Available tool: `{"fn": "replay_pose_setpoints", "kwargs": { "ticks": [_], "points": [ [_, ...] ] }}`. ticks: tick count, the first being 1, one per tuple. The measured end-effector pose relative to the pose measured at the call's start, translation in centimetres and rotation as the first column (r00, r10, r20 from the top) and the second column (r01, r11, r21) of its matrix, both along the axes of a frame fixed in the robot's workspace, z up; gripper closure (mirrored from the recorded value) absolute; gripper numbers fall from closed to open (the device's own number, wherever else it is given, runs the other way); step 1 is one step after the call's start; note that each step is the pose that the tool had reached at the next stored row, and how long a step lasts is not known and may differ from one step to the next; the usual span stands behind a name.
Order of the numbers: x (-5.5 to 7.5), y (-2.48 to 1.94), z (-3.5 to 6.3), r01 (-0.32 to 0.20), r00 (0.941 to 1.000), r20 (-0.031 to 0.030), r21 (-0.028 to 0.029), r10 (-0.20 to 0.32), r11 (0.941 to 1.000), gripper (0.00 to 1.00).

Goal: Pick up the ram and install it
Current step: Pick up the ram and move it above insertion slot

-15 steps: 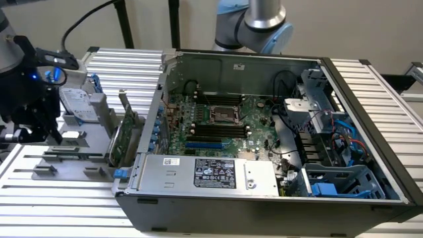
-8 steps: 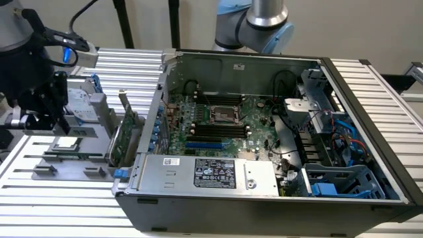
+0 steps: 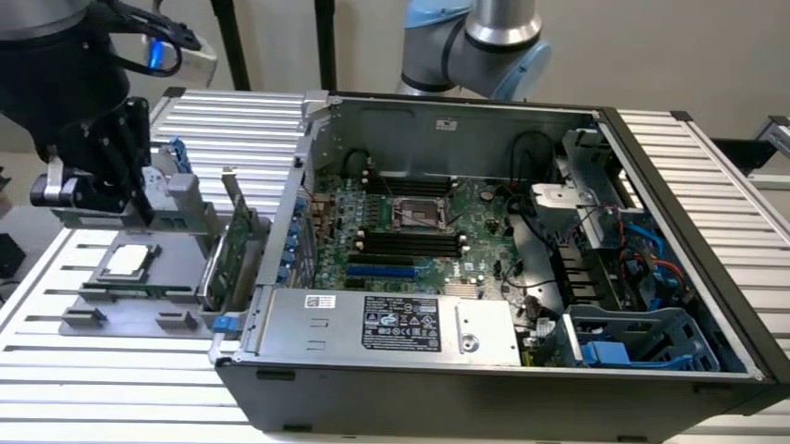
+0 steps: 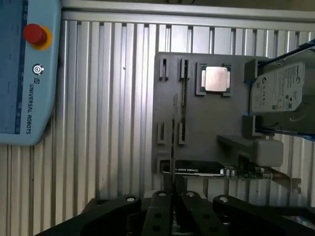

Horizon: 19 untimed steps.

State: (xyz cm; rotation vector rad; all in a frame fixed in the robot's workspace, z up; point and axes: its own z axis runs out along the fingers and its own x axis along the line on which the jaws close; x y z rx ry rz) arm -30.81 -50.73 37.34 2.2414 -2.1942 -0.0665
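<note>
One slatted metal worktop (image 3: 111, 370) carries a grey tray (image 4: 206, 128), an open computer case (image 3: 494, 398) and a blue pendant (image 4: 24, 73); above the tray the tool (image 4: 173, 191) is clenched on the ram (image 4: 173, 137), seen edge-on.

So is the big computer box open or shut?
Open. The computer case has no side panel on, so the motherboard shows inside.

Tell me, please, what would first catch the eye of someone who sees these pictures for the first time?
The open computer case sits in the middle of the exterior view, its green motherboard exposed. At that view's left lies a grey fixture. In the wrist view the gripper hangs over this fixture, with the ram edge-on right at it.
</note>
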Motion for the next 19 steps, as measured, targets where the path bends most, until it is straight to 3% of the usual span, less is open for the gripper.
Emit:
{"fn": "replay_pose_setpoints", "kwargs": {
  "ticks": [7, 19],
  "points": [
    [3.2, 0.0, 2.75, 0.0, 1.0, -0.0034, 0.0049, 0.0, 1.0, 1.0],
    [8.7, 0.02, 2.94, 0.0, 1.0, -0.0047, 0.0074, 0.0, 1.0, 1.0]
  ]
}}
